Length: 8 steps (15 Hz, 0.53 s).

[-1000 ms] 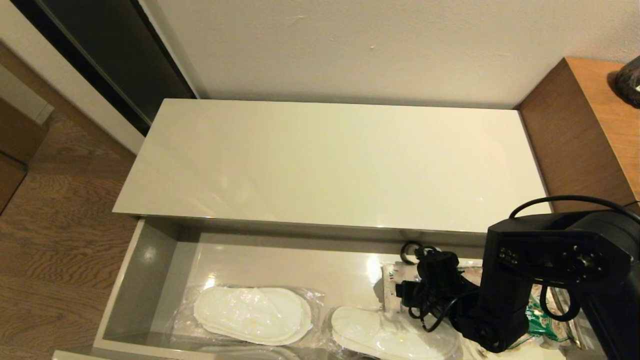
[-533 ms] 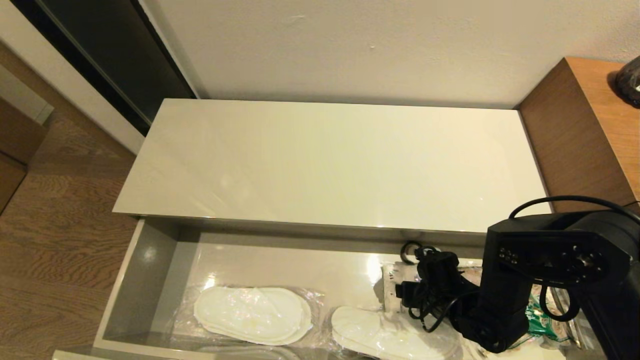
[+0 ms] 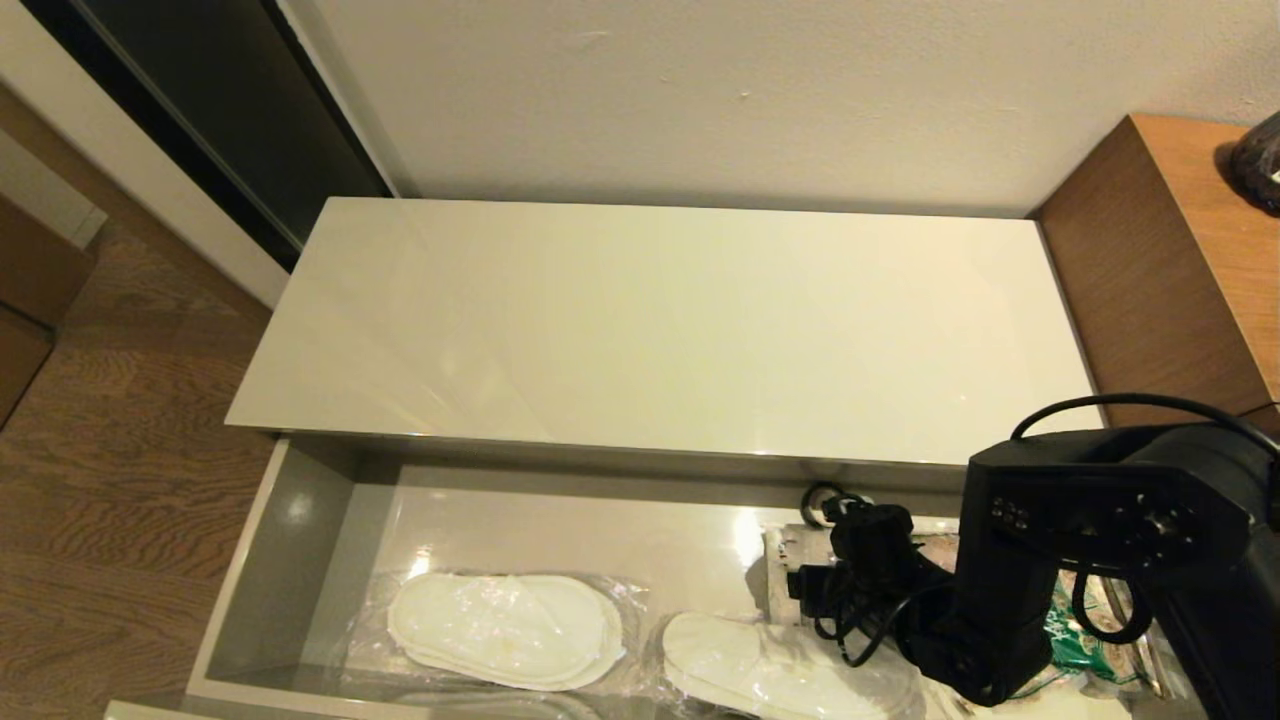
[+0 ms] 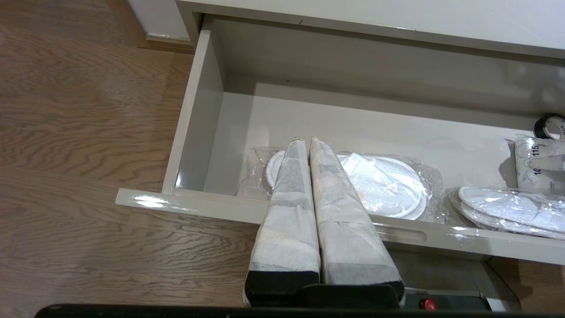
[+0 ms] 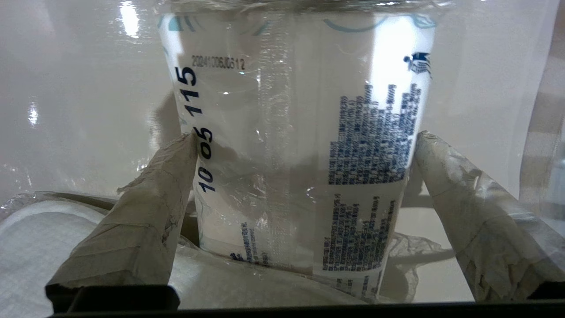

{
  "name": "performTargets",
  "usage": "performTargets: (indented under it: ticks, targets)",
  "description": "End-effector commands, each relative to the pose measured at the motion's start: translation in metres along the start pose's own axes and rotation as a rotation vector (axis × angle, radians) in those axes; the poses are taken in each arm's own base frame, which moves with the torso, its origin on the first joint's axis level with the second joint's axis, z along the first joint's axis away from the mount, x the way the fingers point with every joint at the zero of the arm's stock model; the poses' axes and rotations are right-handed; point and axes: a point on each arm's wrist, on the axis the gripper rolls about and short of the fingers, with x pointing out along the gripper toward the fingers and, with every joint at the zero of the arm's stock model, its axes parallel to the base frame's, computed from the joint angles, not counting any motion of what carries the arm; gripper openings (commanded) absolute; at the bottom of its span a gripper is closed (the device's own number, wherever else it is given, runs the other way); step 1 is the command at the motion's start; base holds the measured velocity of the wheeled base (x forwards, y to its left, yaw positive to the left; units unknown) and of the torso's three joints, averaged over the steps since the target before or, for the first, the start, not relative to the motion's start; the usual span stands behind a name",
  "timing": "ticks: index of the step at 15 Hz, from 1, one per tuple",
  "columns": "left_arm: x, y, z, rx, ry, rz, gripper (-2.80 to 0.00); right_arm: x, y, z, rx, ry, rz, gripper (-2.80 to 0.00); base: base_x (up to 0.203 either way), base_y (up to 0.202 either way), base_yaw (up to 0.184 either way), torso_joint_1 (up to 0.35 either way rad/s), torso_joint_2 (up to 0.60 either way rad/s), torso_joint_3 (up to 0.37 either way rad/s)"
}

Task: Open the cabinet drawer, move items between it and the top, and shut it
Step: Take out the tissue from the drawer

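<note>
The cabinet drawer (image 3: 290, 540) stands pulled out below the bare top (image 3: 660, 320). Inside it lie two clear-wrapped slipper pairs, one on the left (image 3: 505, 630) and one in the middle (image 3: 760, 665). The tissue pack (image 5: 300, 145) lies white side up with dark-blue print, one end resting on the middle slipper wrap. My right gripper (image 5: 304, 139) is down in the drawer, open, one finger at each long edge of the pack. My left gripper (image 4: 304, 141) is shut and empty, held just in front of the drawer front (image 4: 198, 203), short of the left slippers (image 4: 388, 185).
A small black ring (image 3: 822, 500) lies at the drawer's back by the tissue pack (image 3: 790, 560). A green-labelled snack bag (image 3: 1075, 640) sits under my right arm (image 3: 1090, 520). The taller brown wooden unit (image 3: 1170, 250) borders the top on the right. Wood floor lies to the left.
My right arm has shifted slightly to the left and a little lower over the tissue pack. Nothing else has moved.
</note>
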Motion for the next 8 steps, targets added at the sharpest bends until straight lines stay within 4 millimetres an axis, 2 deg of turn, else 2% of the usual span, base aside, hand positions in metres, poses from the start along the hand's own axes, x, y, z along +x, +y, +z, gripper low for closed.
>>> performTargets:
  ticks: [1,8]
  targets:
    - [0.0000,0.0000,0.0000,-0.001,0.000,0.000,-2.80,0.0022,0.0023,0.0000,-0.003,-0.005,0.004,0.00,0.000,0.000,0.000,0.000,0.00,0.000]
    - [0.0000,0.0000,0.0000,-0.001,0.000,0.000,-2.80,0.0046,0.0057,-0.0037,-0.029,0.001,0.010,0.00,0.000,0.000,0.000,0.000,0.00,0.000]
